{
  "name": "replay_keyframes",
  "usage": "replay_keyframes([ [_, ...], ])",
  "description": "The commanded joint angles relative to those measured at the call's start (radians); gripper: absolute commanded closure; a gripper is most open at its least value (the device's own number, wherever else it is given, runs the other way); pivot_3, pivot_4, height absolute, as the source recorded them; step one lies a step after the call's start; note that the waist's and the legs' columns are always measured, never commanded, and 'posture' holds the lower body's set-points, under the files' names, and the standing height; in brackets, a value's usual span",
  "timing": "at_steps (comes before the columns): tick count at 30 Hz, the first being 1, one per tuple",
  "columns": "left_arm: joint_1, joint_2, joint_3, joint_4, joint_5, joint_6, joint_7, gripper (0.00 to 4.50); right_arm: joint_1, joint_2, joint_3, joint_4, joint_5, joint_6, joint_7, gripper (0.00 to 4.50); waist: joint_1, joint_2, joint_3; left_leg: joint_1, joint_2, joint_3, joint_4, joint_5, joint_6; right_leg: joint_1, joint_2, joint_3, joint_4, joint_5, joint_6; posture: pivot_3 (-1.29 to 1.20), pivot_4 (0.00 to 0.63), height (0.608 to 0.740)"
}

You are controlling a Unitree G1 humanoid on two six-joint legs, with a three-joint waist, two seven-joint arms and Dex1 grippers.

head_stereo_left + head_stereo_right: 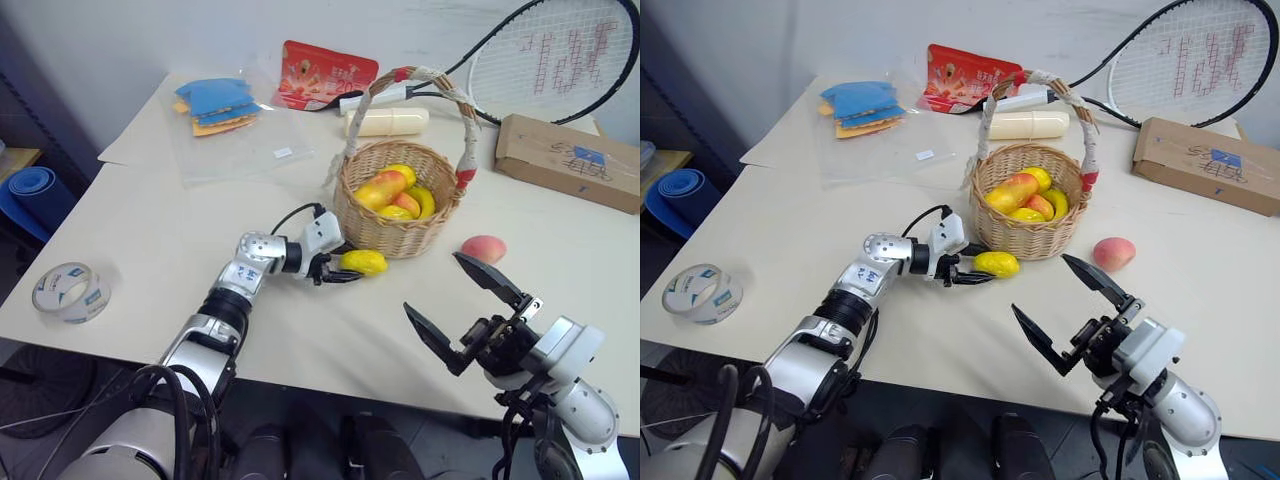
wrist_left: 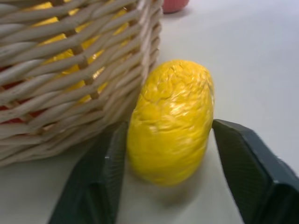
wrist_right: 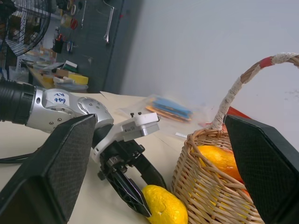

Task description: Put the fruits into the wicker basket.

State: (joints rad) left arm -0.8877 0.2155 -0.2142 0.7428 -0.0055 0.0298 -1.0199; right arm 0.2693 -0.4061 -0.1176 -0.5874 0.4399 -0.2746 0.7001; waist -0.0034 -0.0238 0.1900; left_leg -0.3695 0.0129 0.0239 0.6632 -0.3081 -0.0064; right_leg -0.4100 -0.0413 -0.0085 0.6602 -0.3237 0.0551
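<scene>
Yellow lemon point(image 1: 363, 262) sits just beside your wicker basket point(image 1: 395, 235), pinched between your left gripper point(image 1: 335, 270) fingers; your right gripper point(image 1: 462, 310) gapes wide, holding nothing.

A workshop or lab: behind the left end effector point(image 3: 140, 193) stand a dark tool wall point(image 3: 88, 32) with hanging tools, cluttered shelves point(image 3: 56, 79) and a fan point(image 3: 23, 23).

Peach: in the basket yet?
No. The peach lies on the table, apart from the wicker basket on its right side.
</scene>
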Motion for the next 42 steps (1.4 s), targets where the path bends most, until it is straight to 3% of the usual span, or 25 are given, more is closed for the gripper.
replay_keyframes([
  [1,0.003,0.048,0.013,-0.130,-0.032,0.036,-0.058,2.71,-0.010,-0.004,0.001,-0.044,0.005,0.003,-0.016,0.00,0.000,0.000,0.000,0.000,0.000,0.000,0.000,0.000,0.000,0.000,0.000,0.000,0.000,0.000,0.000,0.00,0.150,0.740],
  [5,-0.002,0.102,0.043,-0.310,-0.136,0.128,-0.173,2.71,-0.019,-0.008,-0.003,-0.041,0.007,0.012,-0.020,0.00,0.002,0.000,0.000,0.000,0.000,0.000,0.000,0.000,0.000,0.000,0.000,0.000,0.000,0.000,0.000,0.00,0.150,0.740],
  [9,-0.091,0.091,0.123,-0.376,-0.247,0.235,-0.160,2.71,-0.029,-0.010,-0.006,-0.039,0.007,0.019,-0.024,0.00,0.005,0.000,0.000,-0.001,0.000,0.000,0.000,0.000,0.000,0.000,-0.001,0.000,-0.001,0.000,0.000,0.00,0.150,0.740],
  [15,-0.339,-0.001,0.211,-0.020,-0.204,0.147,0.087,2.71,-0.058,0.005,-0.028,-0.041,-0.012,0.015,-0.063,0.00,0.008,0.000,0.000,-0.001,-0.002,-0.001,0.002,-0.001,0.001,0.001,-0.001,0.000,-0.002,0.000,0.002,0.00,0.150,0.740],
  [20,-0.427,-0.062,0.196,0.234,-0.173,0.037,0.046,2.71,-0.053,0.000,-0.063,-0.043,-0.017,0.032,-0.101,0.00,0.002,0.000,0.000,-0.001,-0.002,0.001,0.001,0.000,0.001,0.000,0.000,0.001,-0.001,0.000,0.002,0.00,0.150,0.740],
  [24,-0.448,-0.080,0.193,0.346,-0.138,-0.032,0.033,1.70,0.010,0.018,-0.116,-0.055,-0.007,0.045,-0.149,0.00,0.004,-0.001,0.000,-0.002,-0.002,0.001,0.001,0.000,0.001,-0.001,0.000,0.001,-0.001,0.000,0.002,0.00,0.150,0.740],
  [28,-0.448,-0.071,0.217,0.356,-0.141,-0.069,0.015,0.39,0.088,0.053,-0.168,-0.055,0.005,0.031,-0.188,0.00,0.003,-0.001,0.000,-0.001,-0.001,0.002,0.000,0.000,0.001,-0.001,0.000,0.002,-0.001,0.000,0.002,0.00,0.150,0.740],
  [29,-0.437,-0.060,0.221,0.338,-0.146,-0.084,-0.003,0.06,0.098,0.072,-0.200,-0.044,-0.038,0.006,-0.220,0.00,0.002,-0.001,0.000,-0.001,-0.001,0.002,0.000,0.000,0.001,-0.001,0.000,0.002,-0.001,0.000,0.002,0.00,0.150,0.740],
  [32,-0.364,0.010,0.226,0.213,-0.166,-0.134,-0.104,0.02,0.162,0.121,-0.311,0.001,-0.129,0.006,-0.320,0.00,-0.003,0.000,0.000,0.000,-0.001,0.004,-0.001,0.000,0.001,-0.001,0.000,0.004,0.000,0.000,0.002,0.00,0.150,0.740],
  [38,-0.028,0.218,0.270,-0.275,-0.321,-0.063,-0.325,0.02,0.309,0.122,-0.395,0.192,-0.090,-0.082,-0.230,0.00,-0.015,0.000,0.000,0.010,0.001,0.012,-0.012,0.002,-0.004,0.000,0.002,0.013,0.000,0.000,0.002,0.00,0.150,0.740],
  [42,0.193,0.323,0.300,-0.543,-0.377,0.064,-0.285,0.02,0.318,0.107,-0.391,0.268,-0.061,-0.061,-0.197,0.00,-0.022,0.000,0.000,0.014,0.001,0.013,-0.012,0.001,-0.001,0.003,0.000,0.015,0.000,0.000,0.002,0.00,0.150,0.740],
])
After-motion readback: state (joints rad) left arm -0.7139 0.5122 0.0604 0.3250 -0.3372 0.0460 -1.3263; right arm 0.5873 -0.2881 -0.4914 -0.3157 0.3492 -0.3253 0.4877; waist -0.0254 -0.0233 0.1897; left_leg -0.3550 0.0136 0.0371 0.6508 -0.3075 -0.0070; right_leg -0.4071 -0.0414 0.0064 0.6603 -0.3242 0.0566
